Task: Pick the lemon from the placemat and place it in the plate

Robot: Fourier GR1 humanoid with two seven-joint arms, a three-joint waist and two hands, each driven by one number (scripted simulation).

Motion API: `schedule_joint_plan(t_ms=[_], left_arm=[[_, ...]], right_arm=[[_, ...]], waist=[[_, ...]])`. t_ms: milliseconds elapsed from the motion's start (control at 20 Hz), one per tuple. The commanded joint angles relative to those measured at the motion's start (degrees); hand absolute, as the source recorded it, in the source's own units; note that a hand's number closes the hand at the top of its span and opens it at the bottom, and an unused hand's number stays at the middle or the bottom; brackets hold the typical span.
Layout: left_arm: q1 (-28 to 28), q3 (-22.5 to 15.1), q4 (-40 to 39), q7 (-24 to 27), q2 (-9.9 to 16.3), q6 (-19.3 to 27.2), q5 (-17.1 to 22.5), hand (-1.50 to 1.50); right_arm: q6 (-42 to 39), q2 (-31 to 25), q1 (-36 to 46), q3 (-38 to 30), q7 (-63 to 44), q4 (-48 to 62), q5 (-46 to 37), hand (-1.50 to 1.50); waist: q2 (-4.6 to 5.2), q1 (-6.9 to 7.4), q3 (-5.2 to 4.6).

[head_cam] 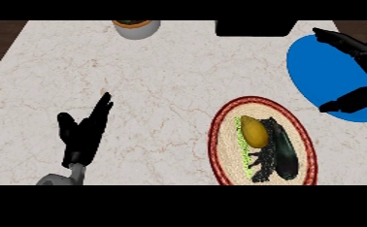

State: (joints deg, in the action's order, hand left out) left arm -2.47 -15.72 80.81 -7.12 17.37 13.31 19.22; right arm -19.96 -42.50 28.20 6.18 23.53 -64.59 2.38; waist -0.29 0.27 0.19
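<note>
While lemon [254, 129] lies on placemat [221, 124] | eggplant [284, 149] beside | plate [315, 71] right

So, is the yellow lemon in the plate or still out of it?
Out. The yellow lemon lies on the red-rimmed woven placemat, beside dark food; the right hand is open over the blue round plate.
</note>
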Motion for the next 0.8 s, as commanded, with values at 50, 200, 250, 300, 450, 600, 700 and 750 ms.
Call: schedule_joint_plan(t_ms=[50, 200, 250, 300, 450, 600, 700, 750], left_arm=[[1.4, -1.5, 0.7, -3.2, -1.5, 1.6, -1.0, 0.0], [1.7, -1.2, 2.3, -3.5, -1.3, 1.2, -1.3, 0.0], [4.2, 0.3, 0.7, -1.2, 0.2, -1.9, 0.2, 0.0], [4.4, -0.1, 2.0, -2.3, -0.2, -1.3, 0.1, 0.0], [-0.7, 0.4, -1.9, -2.5, -2.7, 0.3, -2.1, 0.0], [4.3, 0.3, 1.8, -1.0, -1.7, -2.0, -1.9, 0.0], [2.9, 1.1, -2.2, -0.2, -2.8, -2.3, -1.9, 0.0], [0.3, 2.9, -4.3, 0.0, -2.5, -3.9, -1.2, 0.0]], right_arm=[[-2.9, -2.9, -0.6, 5.3, -6.9, -7.8, -5.6, -1.5], [-3.2, -3.4, -2.7, 6.2, -13.1, -15.1, -7.0, -1.5], [-2.2, -2.9, -4.4, 6.9, -14.8, -17.4, -8.0, -1.5], [-2.4, -0.9, -1.4, 8.2, -19.4, -17.8, -8.5, -1.5], [-0.4, 2.8, -5.8, 10.5, -20.5, -21.6, -12.3, -1.5], [1.4, 4.3, -8.9, 10.8, -26.3, -28.7, -14.8, -1.5], [1.9, 6.7, -7.6, 12.6, -30.0, -29.0, -17.1, -1.5], [1.4, 4.4, -10.6, 10.9, -23.7, -25.7, -18.8, -1.5]], waist=[[0.01, -0.49, -0.25], [-0.06, -0.72, -0.24], [-0.05, -0.74, -0.27], [0.02, -0.2, -0.27], [0.24, -0.53, -0.22], [0.13, -0.44, -0.21], [0.23, -0.42, -0.23], [0.31, -0.53, -0.21]])
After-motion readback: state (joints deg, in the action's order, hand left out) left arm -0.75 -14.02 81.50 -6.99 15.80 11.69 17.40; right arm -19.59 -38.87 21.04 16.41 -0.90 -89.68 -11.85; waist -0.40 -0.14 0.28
